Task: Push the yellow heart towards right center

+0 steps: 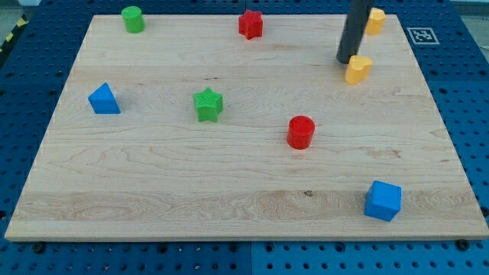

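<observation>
The yellow heart (358,69) lies on the wooden board (153,176) in the upper right part of the view. My tip (345,61) stands just left of it, at its upper left edge, touching or nearly touching it. The dark rod rises from there to the view's top. A second yellow block (375,21), its shape unclear, sits above the heart near the board's top right corner, partly beside the rod.
A red star (250,24) sits at the top centre and a green cylinder (133,19) at the top left. A blue triangle (103,99) is at the left, a green star (208,104) and a red cylinder (301,131) mid-board, a blue cube (383,200) at the bottom right.
</observation>
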Tool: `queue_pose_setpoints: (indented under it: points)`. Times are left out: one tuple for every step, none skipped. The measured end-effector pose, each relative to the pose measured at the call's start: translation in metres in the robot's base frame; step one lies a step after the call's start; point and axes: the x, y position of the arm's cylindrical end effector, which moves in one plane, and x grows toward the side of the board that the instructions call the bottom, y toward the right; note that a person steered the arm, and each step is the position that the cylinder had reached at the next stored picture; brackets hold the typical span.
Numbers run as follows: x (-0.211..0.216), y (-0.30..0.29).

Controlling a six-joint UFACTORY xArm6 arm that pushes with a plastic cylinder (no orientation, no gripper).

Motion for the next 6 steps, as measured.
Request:
queue_pose_setpoints:
  points:
    - [0.001,0.023]
    - [0.001,0.024]
    - [0.001,-0.007]
    - [0.001,-0.015]
    - [0.002,-0.002]
    - [0.011,-0.002]
